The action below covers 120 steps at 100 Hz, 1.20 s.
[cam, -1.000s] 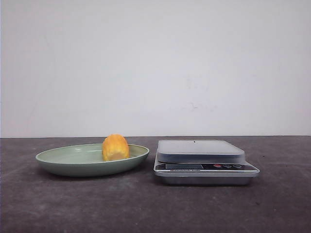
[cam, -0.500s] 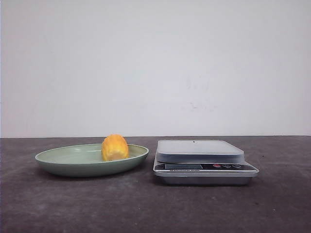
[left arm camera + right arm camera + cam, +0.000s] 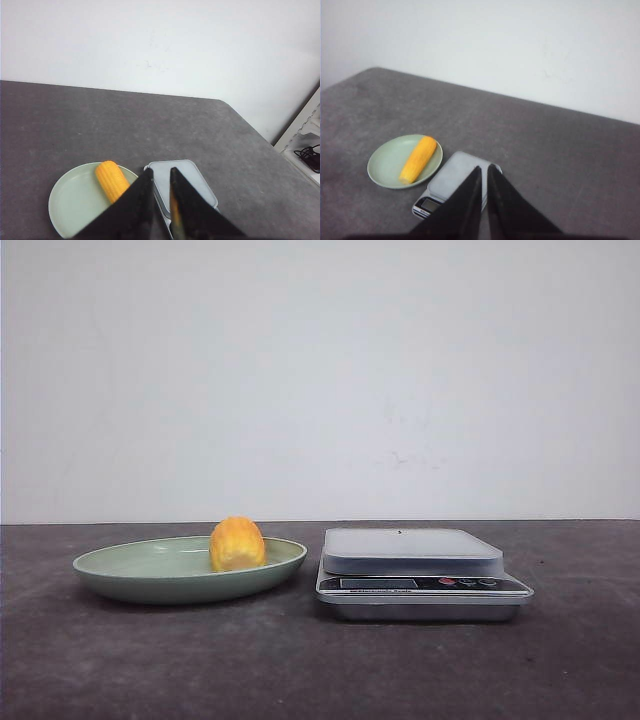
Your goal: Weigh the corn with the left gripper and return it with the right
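The corn (image 3: 238,544) lies on the right part of the pale green plate (image 3: 140,575), left of the silver kitchen scale (image 3: 415,565). No gripper shows in the front view. In the left wrist view my left gripper (image 3: 161,172) is high above the table, its jaws nearly together and empty, over the gap between the corn (image 3: 112,181) and the scale (image 3: 197,177). In the right wrist view my right gripper (image 3: 484,170) is also high, jaws nearly together and empty, above the scale (image 3: 452,177), with the corn (image 3: 418,159) on the plate (image 3: 385,165) off to the side.
The dark grey table ends at a white wall behind. In the left wrist view the table's rounded corner and a white shelf with black cables (image 3: 306,147) lie beyond the scale. The scale's display (image 3: 426,204) faces the robot.
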### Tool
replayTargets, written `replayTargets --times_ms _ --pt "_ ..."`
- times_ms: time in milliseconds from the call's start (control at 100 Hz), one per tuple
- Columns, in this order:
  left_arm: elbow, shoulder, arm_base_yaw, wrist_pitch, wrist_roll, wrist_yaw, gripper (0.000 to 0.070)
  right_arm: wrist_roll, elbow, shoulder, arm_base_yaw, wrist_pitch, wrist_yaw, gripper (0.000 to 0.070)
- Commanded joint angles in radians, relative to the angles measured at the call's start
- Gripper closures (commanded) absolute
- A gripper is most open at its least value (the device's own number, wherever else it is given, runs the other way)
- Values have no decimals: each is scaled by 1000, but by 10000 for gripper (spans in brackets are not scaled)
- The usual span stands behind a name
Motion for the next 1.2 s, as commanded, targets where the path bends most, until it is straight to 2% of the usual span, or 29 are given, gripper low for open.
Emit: replayTargets --times_ms 0,570,620,680,720,790,960,1020,1190 --pt "13 8 -7 11 12 1 682 18 13 7 10 9 0 688" --pt "13 4 -17 12 12 -3 683 18 13 7 10 9 0 688" --pt "12 3 2 11 55 -8 683 18 13 7 10 9 0 688" --pt "8 -1 57 24 140 -17 682 18 13 7 10 9 0 688" --pt "-5 -5 109 51 161 -16 683 18 13 7 10 9 0 688" --pt "-59 -24 221 140 155 10 682 18 13 7 10 9 0 688" --pt "-326 -144 504 402 165 216 682 18 13 7 10 9 0 688" --pt "-437 -208 586 452 163 230 682 18 13 7 10 9 0 688" --pt "-665 -368 707 473 162 231 683 18 13 7 10 9 0 688"
